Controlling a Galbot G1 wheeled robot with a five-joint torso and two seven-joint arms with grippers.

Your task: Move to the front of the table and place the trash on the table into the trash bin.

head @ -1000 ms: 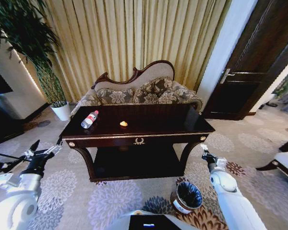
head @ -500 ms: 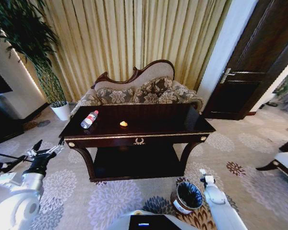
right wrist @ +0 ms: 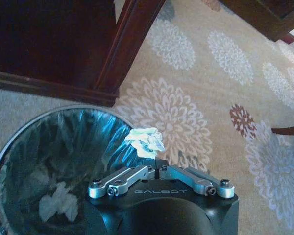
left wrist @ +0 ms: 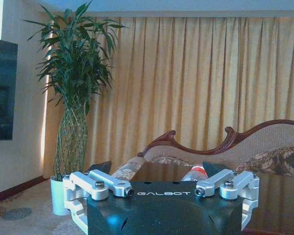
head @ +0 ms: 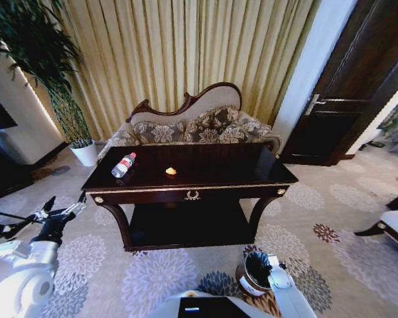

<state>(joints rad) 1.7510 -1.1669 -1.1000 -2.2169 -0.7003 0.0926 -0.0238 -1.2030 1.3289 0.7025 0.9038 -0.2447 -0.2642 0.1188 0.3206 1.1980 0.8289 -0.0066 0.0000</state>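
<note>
In the right wrist view the right gripper pinches a whitish wad over the trash bin. At the head view's lower left the left gripper hangs spread open. The bottle and orange scrap lie on the worktop, centre frame.

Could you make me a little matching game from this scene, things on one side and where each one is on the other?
Things:
1. bottle
2. orange scrap
3. white wad
4. trash bin

Places:
A. on the carpet by the table's right front leg
B. pinched in the right gripper over the bin
C. lying at the tabletop's left end
D. near the tabletop's middle

Pairs: 1-C, 2-D, 3-B, 4-A
</note>
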